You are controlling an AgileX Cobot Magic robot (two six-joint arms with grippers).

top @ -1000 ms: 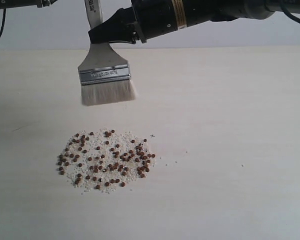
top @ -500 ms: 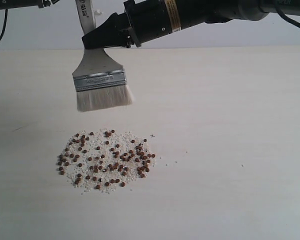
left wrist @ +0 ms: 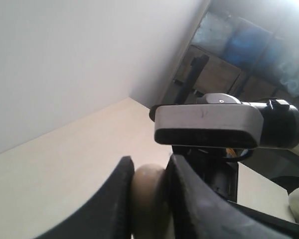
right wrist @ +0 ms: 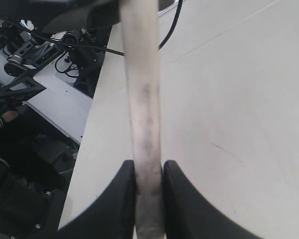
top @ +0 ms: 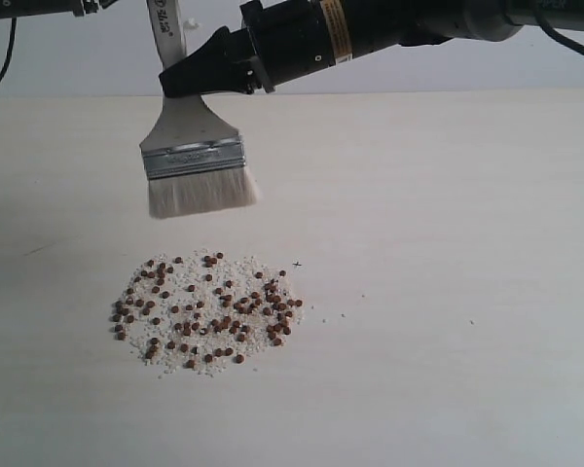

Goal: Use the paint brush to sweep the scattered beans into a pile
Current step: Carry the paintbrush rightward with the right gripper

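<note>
The paint brush (top: 195, 156) hangs upright above the table, white bristles (top: 201, 193) down and clear of the surface. My right gripper (top: 190, 76) reaches in from the right and is shut on its pale handle (right wrist: 142, 89), the jaws (right wrist: 148, 167) pressed on both sides. My left gripper (left wrist: 149, 164) is shut on the handle's rounded end (left wrist: 148, 199); in the exterior view only its arm (top: 39, 8) shows at the top left. The beans (top: 206, 311), reddish-brown among whitish grains, lie in a loose round patch just in front of the bristles.
The pale table (top: 448, 243) spreads wide to the right of the patch, with a few stray specks (top: 344, 314). In the right wrist view the table edge (right wrist: 84, 149) drops off to cables and stands (right wrist: 25, 55). The right arm's camera housing (left wrist: 207, 124) sits close by my left gripper.
The brush and my right gripper shifted a little to the left in the first half second, then held still. The beans have not moved.
</note>
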